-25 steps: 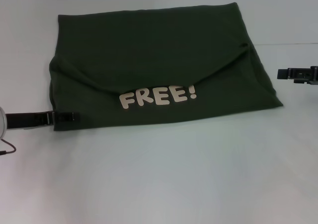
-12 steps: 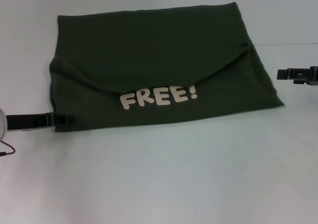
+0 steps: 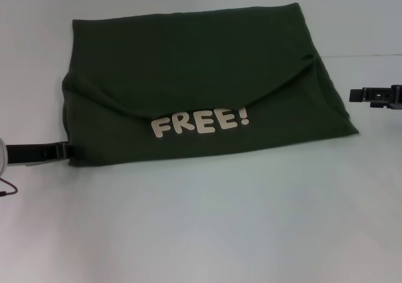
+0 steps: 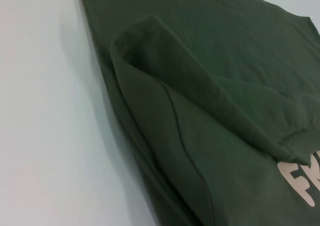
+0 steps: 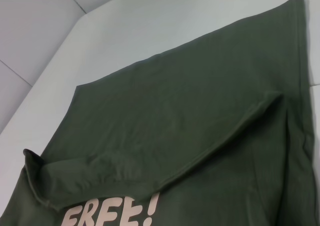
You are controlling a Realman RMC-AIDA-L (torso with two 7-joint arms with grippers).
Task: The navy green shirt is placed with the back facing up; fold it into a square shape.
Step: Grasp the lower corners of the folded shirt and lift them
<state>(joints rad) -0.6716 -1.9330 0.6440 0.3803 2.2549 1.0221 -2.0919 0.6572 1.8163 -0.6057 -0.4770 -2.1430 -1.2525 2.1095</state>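
Down at the left edge of the head view, the left gripper, a slim black arm-end with a dark strap-like link behind it, lies low and level over the table, its tip just at the near left corner of the shirt. Whether its fingers are spread or pinched, I cannot tell; the tip is lost against the dark cloth. Across the way, the right gripper, black and boxy, hangs level off the right side, pointing inward and a little apart from the cloth's right edge. Its fingers are too small to read, so I cannot tell that one either.

Between them lies the navy green shirt, a big dark olive-green piece of soft matte fabric, spread on the pale white table. It is already folded into a broad shape, wider at the near edge than at the far one. A curved flap drapes over the near half, its hem sweeping from the left side down to the middle and up to a small pucker at the right. Just below that hem sit cream block letters reading "FREE!". From the left wrist view, the left edge shows thick stacked layers with a rolled fold.
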